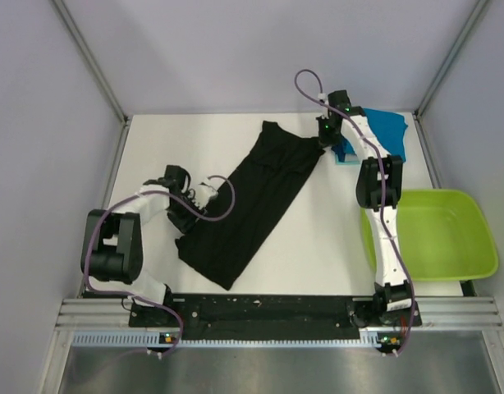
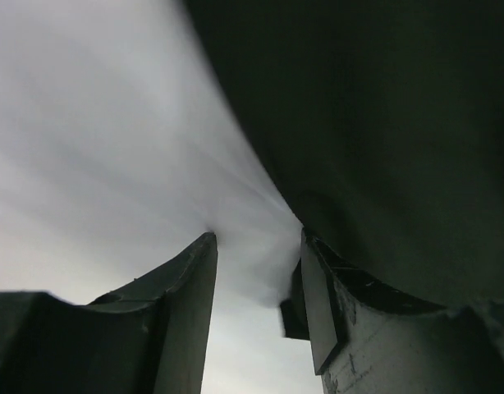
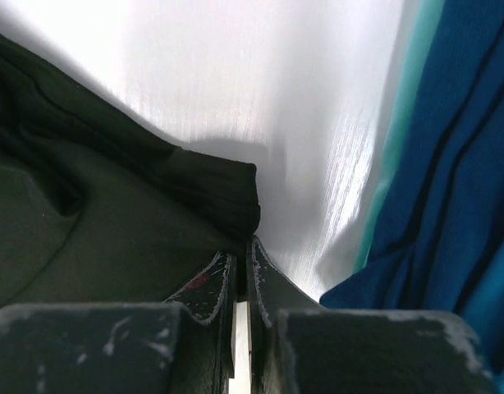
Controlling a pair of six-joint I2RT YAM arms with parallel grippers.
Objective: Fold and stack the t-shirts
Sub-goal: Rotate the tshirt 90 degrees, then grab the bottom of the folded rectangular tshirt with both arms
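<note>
The black t-shirt (image 1: 250, 205) lies stretched in a long diagonal band on the white table, no print showing. My right gripper (image 1: 327, 138) is at its far right corner; in the right wrist view the jaws (image 3: 245, 249) are shut on the edge of the black cloth (image 3: 112, 238). My left gripper (image 1: 192, 210) is at the shirt's left edge; in the left wrist view it (image 2: 257, 238) is open, low over the table, with the black cloth (image 2: 383, 139) lying over its right finger (image 2: 326, 295). The folded teal-blue t-shirts (image 1: 382, 135) lie at the back right, also in the right wrist view (image 3: 457, 189).
A lime-green plastic tub (image 1: 437, 236) stands at the right, beside the right arm. Grey walls and metal posts close in the table on three sides. A black rail (image 1: 268, 310) runs along the near edge.
</note>
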